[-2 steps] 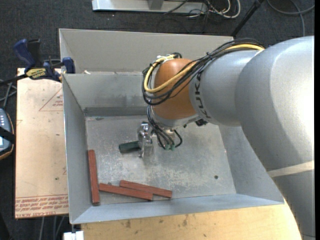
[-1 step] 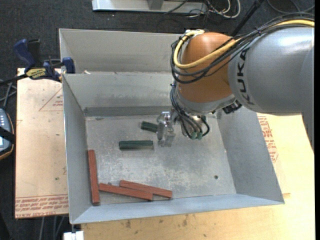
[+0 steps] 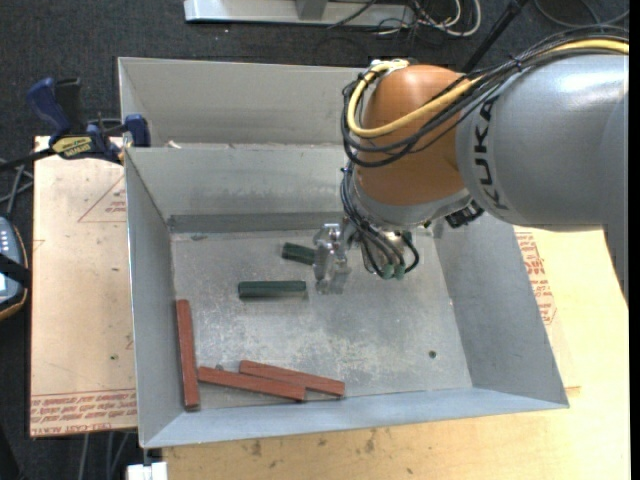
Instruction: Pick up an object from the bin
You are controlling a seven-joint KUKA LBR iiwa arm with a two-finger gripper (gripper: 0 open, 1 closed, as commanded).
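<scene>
Orange wrist cover [image 3: 410,128] leaves the gripper [image 3: 330,260] in view below; whether it is wide or narrow cannot be told. Green block [image 3: 297,254] lies just left of the gripper, its right end obscured. Green bar [image 3: 272,290] lies lower-left, and three red bars [image 3: 290,379] farther lower-left.

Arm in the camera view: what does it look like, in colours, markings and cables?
A thick silver-grey arm with dark KUKA lettering on its side. Its wrist carries a rounded orange cover, with yellow and black cables looped over the top. Below it hangs a small grey metal gripper, with more dark cables beside it.
</scene>
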